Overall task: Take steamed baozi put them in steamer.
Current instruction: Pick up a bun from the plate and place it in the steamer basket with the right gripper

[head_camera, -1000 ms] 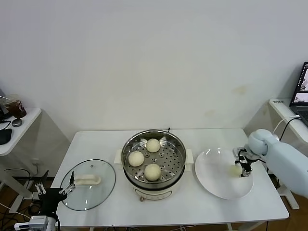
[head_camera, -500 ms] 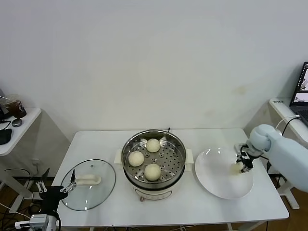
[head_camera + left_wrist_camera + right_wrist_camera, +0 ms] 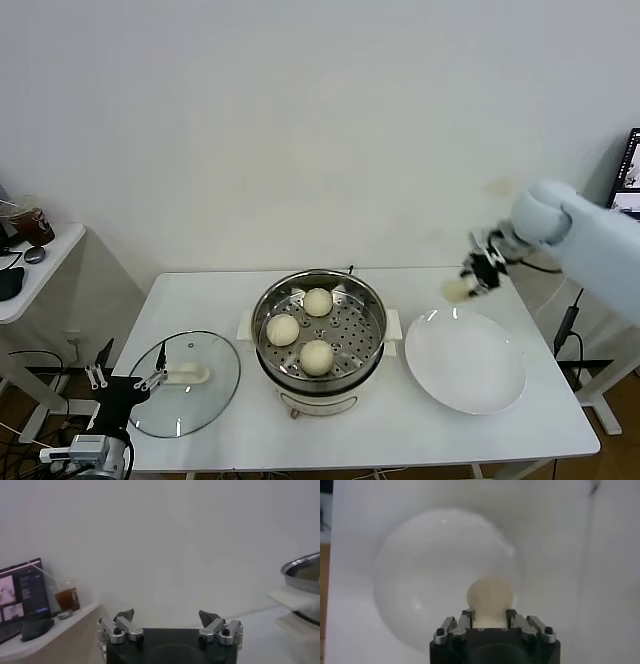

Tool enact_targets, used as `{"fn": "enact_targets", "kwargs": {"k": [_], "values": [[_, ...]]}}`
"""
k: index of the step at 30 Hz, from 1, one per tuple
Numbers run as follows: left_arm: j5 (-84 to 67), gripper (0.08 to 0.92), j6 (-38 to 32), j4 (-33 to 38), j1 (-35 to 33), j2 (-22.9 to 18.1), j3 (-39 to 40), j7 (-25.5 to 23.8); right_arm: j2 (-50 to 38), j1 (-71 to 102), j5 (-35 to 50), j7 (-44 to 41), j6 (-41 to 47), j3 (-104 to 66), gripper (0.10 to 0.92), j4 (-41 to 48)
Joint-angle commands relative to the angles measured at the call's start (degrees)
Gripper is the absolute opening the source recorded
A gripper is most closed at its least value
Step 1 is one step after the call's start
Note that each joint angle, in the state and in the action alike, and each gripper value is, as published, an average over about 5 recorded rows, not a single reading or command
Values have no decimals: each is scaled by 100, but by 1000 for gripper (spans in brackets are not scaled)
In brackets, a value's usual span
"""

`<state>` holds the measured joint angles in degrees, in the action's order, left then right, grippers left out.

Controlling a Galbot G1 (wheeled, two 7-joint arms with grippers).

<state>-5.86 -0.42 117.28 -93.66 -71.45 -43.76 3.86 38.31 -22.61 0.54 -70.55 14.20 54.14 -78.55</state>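
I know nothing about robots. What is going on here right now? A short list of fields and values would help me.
Right gripper: shut on a baozi, held in the air above the table, between the steamer and the plate's far edge
Left gripper: open, held up beside the table's left end
Steamer: open, three baozi inside
Plate: bare, right of the steamer
Glass lid: lying flat on the table, left of the steamer
Step left: carried baozi not yet in the steamer
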Motion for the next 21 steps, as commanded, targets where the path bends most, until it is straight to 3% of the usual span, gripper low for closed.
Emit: {"fn": "enact_targets", "kwargs": {"k": [1, 7, 21], "values": [[2, 823, 1, -17, 44, 36, 32, 2, 1100, -2509, 2554, 895, 1520, 2109, 418, -1353], [14, 823, -4, -18, 34, -3, 9, 9, 1760, -2025, 3043, 1531, 2306, 2217, 424, -1516], [-46, 823, -2, 23, -4, -70, -182, 2, 2245, -600, 2211, 1718, 2576, 2077, 427, -701]]}}
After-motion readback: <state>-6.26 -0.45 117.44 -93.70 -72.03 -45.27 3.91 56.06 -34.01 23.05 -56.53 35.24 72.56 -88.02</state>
